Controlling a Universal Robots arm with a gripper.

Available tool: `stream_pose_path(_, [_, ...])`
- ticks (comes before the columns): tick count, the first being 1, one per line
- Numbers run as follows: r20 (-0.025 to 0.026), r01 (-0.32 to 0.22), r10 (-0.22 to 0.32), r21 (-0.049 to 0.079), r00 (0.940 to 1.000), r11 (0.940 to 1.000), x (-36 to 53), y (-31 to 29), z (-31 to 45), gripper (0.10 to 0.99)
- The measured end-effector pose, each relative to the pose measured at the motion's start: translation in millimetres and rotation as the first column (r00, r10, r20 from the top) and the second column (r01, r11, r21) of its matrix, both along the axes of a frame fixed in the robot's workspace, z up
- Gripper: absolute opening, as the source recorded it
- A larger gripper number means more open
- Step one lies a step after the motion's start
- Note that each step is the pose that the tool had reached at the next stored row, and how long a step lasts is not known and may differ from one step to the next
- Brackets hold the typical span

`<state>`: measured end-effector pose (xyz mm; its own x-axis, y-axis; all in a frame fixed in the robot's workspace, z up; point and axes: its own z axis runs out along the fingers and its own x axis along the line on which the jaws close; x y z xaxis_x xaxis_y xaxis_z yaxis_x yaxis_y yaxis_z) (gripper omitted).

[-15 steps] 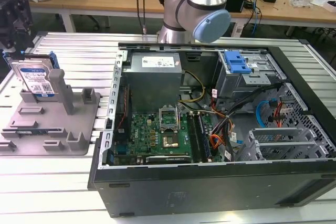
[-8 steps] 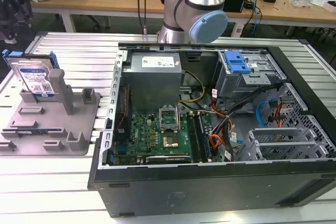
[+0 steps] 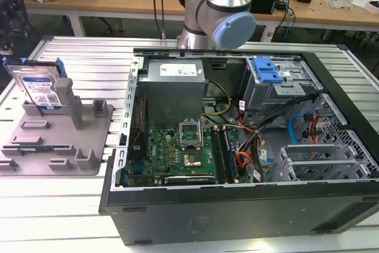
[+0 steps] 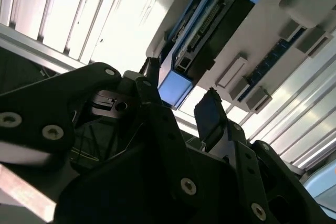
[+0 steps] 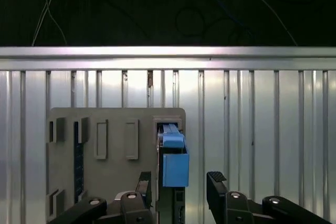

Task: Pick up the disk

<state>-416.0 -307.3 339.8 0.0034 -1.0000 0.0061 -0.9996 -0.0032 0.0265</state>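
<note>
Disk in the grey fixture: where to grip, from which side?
Come from above; pinch the disk across its two broad faces near the top blue-railed edge. It stands on edge in the grey fixture: lower part seated, upper faces free. The open gripper faces that edge.

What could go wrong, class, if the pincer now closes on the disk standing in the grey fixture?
1. The open pincer straddles the disk unevenly, with one finger much closer, so closing may tip or twist it.
2. The grey fixture holds the disk upright beside a post; a finger could catch on it.
</note>
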Motion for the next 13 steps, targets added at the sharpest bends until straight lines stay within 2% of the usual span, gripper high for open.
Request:
stream_pose_path(3, [0.0, 0.0, 0.0, 0.0, 1.0, 1.0, -0.2, 0.1, -0.8, 0.541])
stream_pose_path(5, [0.0, 0.0, 0.0, 0.0, 1.0, 1.0, -0.3, -0.3, -5.6, 0.541])
stream_pose_path(13, [-0.0001, 0.0, 0.0, 0.0, 1.0, 1.0, -2.7, -0.9, -15.1, 0.541])
